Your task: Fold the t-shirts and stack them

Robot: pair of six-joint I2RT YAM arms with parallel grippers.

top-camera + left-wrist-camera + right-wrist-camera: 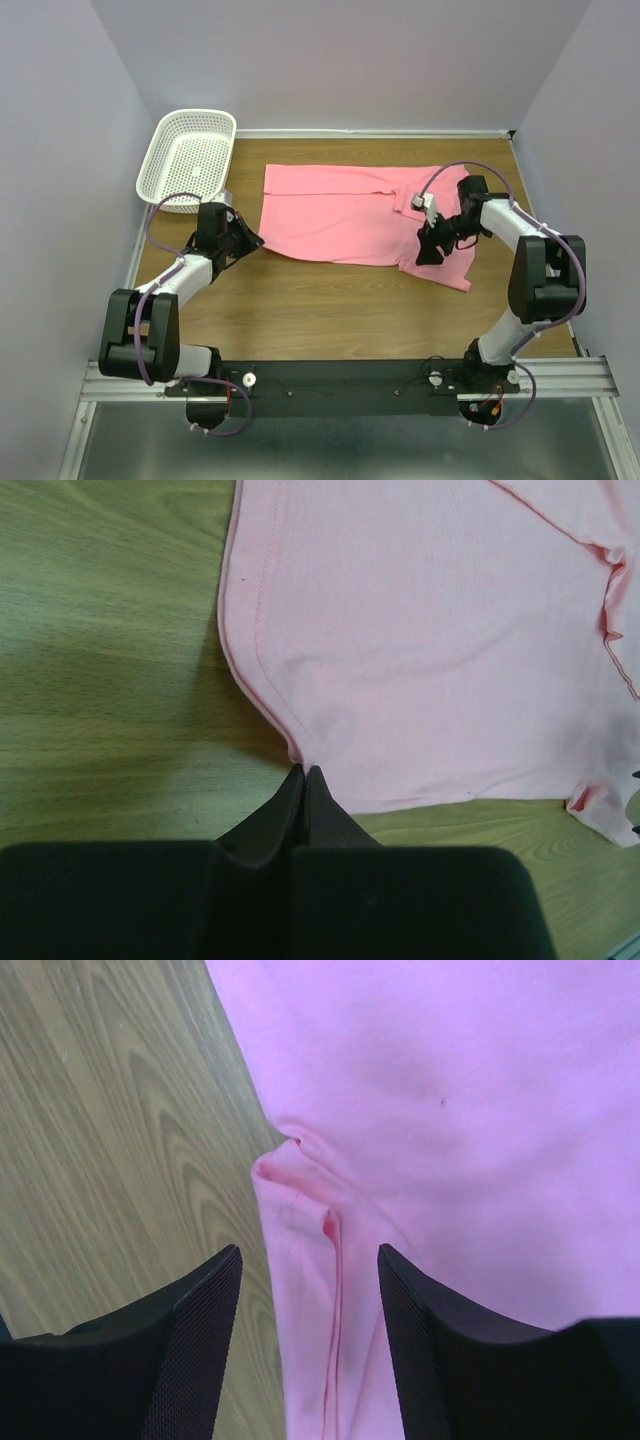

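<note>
The basket point(160, 150) sits at the far left, out of my way. My left pincer point(303, 772) is closed tight on the near left corner of the shirt point(340, 215), which lies spread on the table point(330, 300), so I judge that corner is ready to lift. My right pincer point(310, 1260) stands apart astride the bunched sleeve point(300, 1190), placed to take a matching hold.

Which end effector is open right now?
The right end effector: its jaws stand apart over the pink t-shirt, while the left end effector has its jaws pressed together.
</note>
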